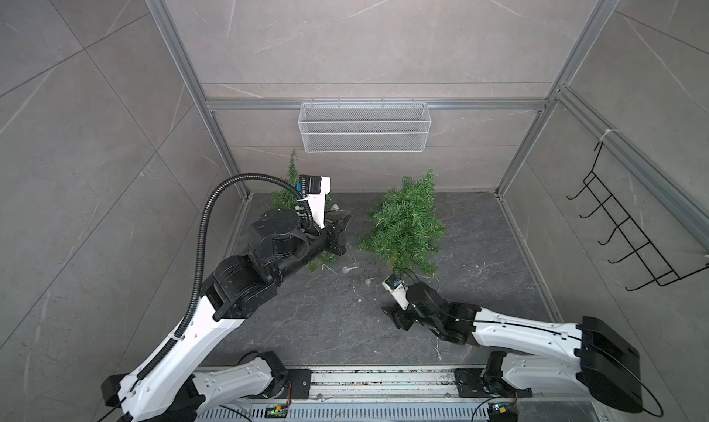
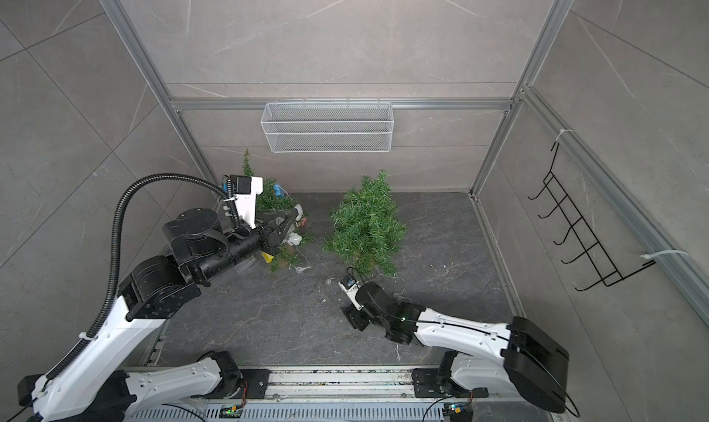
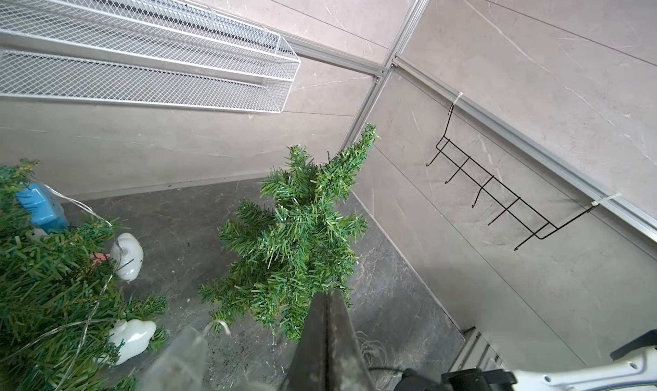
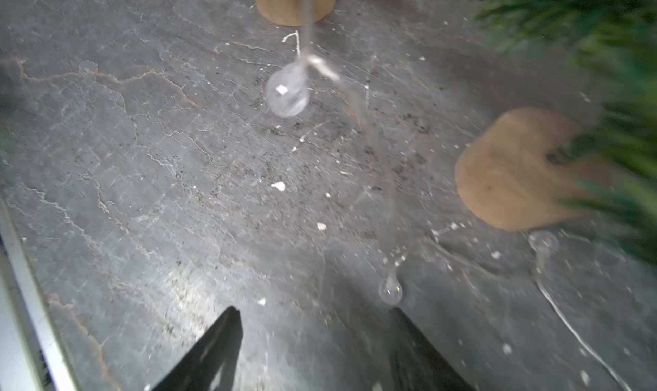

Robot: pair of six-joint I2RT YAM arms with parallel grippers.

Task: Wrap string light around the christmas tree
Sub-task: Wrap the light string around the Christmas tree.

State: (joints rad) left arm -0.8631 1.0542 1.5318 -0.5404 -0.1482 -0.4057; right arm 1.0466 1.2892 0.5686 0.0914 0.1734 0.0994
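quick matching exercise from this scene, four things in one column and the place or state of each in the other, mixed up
Column one:
1. mesh basket
2. hook rack
3. left gripper
4. right gripper

Column two:
a. open, holding nothing
b. hangs on the side wall
c. shut
d. hangs on the back wall

Pairs: 1-d, 2-b, 3-c, 4-a
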